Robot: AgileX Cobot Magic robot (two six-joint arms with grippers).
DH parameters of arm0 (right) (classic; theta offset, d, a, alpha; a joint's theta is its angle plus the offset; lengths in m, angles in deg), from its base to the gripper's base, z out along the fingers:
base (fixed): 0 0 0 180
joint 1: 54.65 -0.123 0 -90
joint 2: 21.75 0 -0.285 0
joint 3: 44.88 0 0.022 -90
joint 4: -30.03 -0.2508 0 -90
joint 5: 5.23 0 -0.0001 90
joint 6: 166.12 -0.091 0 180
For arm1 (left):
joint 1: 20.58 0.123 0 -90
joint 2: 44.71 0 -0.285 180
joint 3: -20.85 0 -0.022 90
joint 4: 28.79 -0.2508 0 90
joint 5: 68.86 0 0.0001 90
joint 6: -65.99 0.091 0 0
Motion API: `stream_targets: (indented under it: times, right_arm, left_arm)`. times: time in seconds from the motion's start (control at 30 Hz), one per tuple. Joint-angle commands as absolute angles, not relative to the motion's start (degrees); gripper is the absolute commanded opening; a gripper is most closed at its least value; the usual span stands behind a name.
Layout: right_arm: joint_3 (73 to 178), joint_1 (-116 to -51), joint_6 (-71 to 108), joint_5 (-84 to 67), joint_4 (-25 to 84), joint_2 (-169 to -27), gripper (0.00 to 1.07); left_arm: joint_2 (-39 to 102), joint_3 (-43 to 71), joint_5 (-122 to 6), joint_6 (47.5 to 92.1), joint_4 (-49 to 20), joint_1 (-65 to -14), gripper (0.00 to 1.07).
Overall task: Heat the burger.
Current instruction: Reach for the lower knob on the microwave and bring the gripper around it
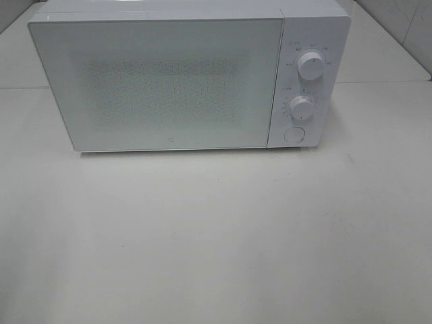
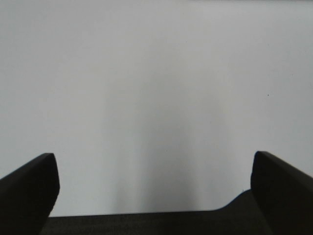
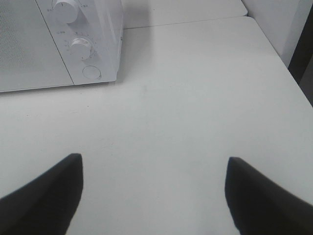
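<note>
Over bare white tabletop on the left side: left tool spread wide, empty. Boxy white microwave oven sits mid far edge, frosted door shut and facing the arms for reach. Burger not visible anywhere; can't tell if it's behind that door. Two round white dials at the oven's right end. Right tool spread, empty, towards the right edge, likely staged for the dials.

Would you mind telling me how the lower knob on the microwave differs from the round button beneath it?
The lower knob stands proud of the control panel, while the round button lies nearly flat. The lower knob is ringed by small markings; the round button has none. Both are white and round, on the same panel of the microwave.
</note>
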State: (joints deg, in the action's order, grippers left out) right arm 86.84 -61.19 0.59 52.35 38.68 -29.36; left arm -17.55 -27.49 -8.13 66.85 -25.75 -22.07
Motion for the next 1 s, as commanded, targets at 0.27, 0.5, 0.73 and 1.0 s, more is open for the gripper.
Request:
stream_targets:
  times: [0.27,0.5,0.73,1.0]
  right_arm:
    - [86.66,-60.78,1.45,52.35,38.56,-27.70,0.76]
    - [86.66,-60.78,1.45,52.35,38.56,-27.70,0.76]
    - [86.66,-60.78,1.45,52.35,38.56,-27.70,0.76]
    - [86.66,-60.78,1.45,52.35,38.56,-27.70,0.76]
  left_arm:
    - [-30.27,-27.90,-9.39,66.85,-26.27,-21.84,1.03]
    - [-36.23,-27.90,-9.39,66.90,-26.27,-21.84,1.03]
    - [-38.81,-27.95,-9.39,67.02,-26.16,-21.90,1.03]
    - [-38.75,-27.95,-9.44,67.02,-26.04,-21.90,1.03]
